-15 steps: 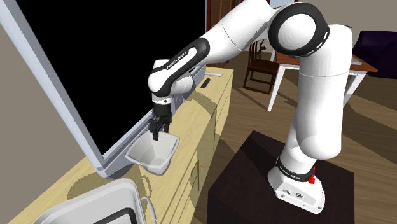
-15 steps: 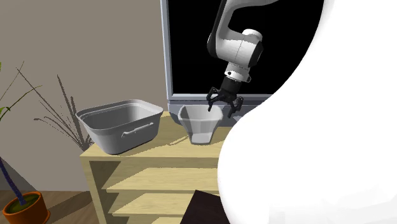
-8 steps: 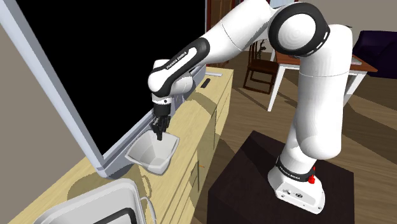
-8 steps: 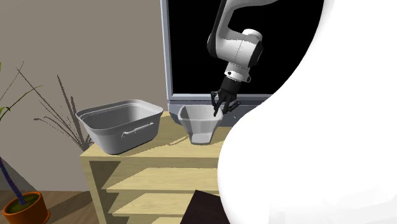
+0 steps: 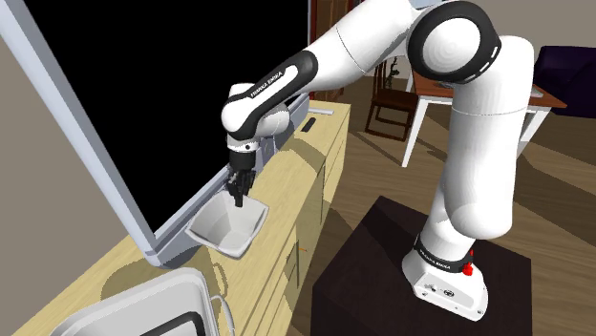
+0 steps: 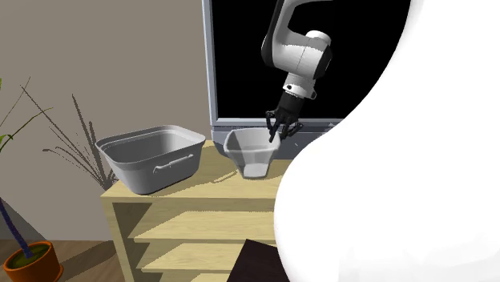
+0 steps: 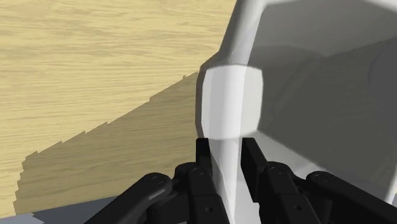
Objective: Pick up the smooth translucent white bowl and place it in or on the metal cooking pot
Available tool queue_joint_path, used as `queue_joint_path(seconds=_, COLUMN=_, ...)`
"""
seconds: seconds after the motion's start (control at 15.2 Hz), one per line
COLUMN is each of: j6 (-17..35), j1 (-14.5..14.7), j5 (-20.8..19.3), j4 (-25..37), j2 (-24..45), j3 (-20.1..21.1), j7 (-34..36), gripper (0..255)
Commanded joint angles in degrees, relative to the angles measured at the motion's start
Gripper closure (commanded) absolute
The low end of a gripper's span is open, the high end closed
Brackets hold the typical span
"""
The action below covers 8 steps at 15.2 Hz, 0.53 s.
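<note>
Light wood sideboard [image 5: 81, 277] against a taupe wall [image 6: 104, 56], grey-framed black panel [image 5: 143, 86] on it, potted plant [image 6: 28, 260] beside, wooden chair [image 5: 387, 100] on wood floor [image 5: 554, 191].

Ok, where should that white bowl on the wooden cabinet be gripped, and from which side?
Take the bowl by its thin side wall, from above: it opens upward and looks too wide to span, so one finger goes inside and one outside. The gripper clasps the wall just that way.
</note>
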Motion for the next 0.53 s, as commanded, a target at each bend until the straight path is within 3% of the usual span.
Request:
queue_joint_path(seconds=0.0, j6=-1.3, j1=0.0, j5=-0.3, j4=0.4, j2=-1.0, j3=-0.1, j7=0.5, gripper=255)
queue_joint_path(seconds=0.46, j6=-5.8, j1=-0.1, j5=-1.3, j4=2.4, j2=-3.7, j3=-0.3, j7=2.3, gripper=255)
